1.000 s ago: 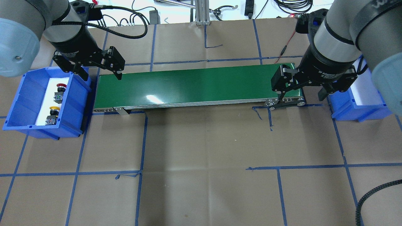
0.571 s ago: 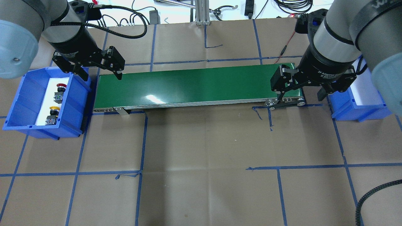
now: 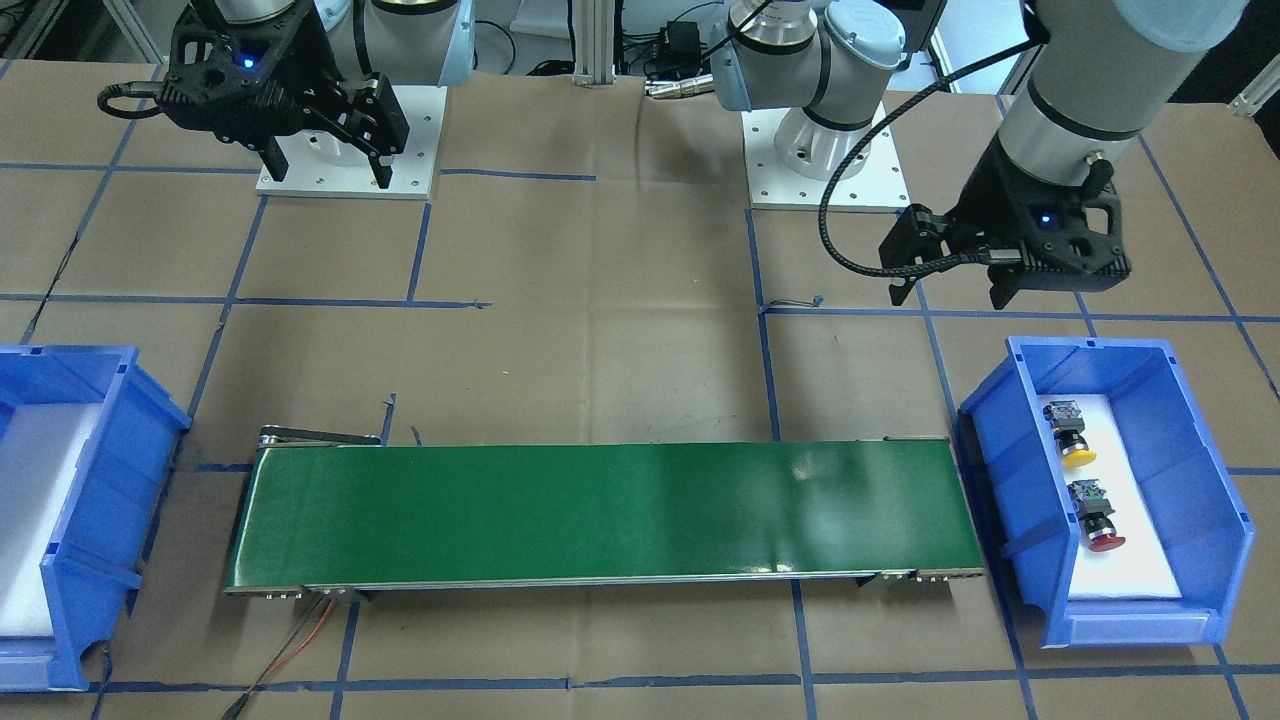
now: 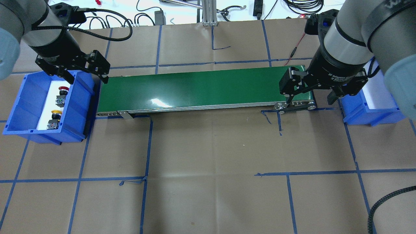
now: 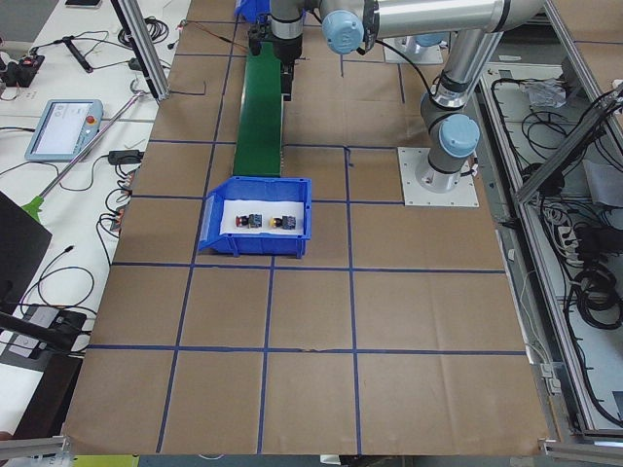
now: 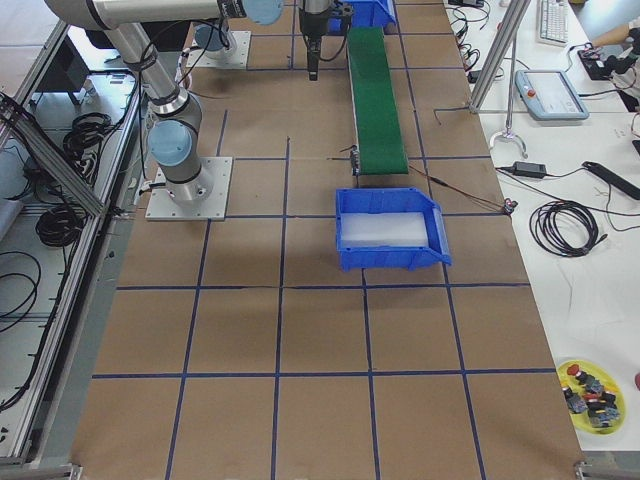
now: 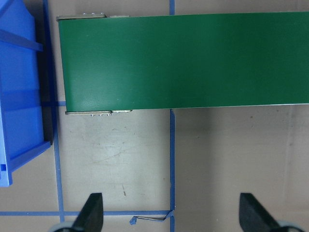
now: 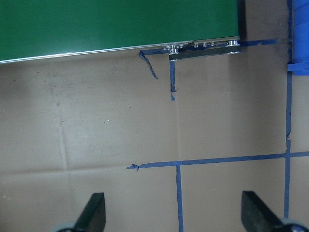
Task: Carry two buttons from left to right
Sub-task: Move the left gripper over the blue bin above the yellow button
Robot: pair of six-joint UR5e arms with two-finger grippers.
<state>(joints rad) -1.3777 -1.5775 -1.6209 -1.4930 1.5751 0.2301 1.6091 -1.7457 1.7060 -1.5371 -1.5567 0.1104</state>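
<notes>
Both buttons lie in the blue bin [image 4: 16, 110] at the left end of the desk [image 4: 211, 146], on a white pad [image 4: 49, 104] that covers the bin's floor. The red-capped button [image 4: 61, 93] is the one farther from the robot, and the yellow-capped button [image 4: 53, 119] is nearer to it. They lie in one line, a little apart and not touching, each on its side with the cap pointing away from the robot and the black-grey block toward it. The left tool [image 4: 87, 77] hangs above the brown paper on the robot's side of the left end of the green conveyor belt [image 4: 201, 87]. Its fingers [image 7: 91, 212] are spread wide with nothing between them, and its wrist camera looks down on the belt's end and on the bin's side wall. The right tool [image 4: 309, 97] hangs above the brown paper on the robot's side of the right end of the belt, just beside a second blue bin [image 4: 370, 113] that also has a white pad inside. Its fingers [image 8: 94, 212] are spread wide as well and carry nothing. Under it the wrist camera shows the belt's corner and the brown paper of the desk with its blue tape lines. The belt surface carries no object, and neither tool touches a button.
</notes>
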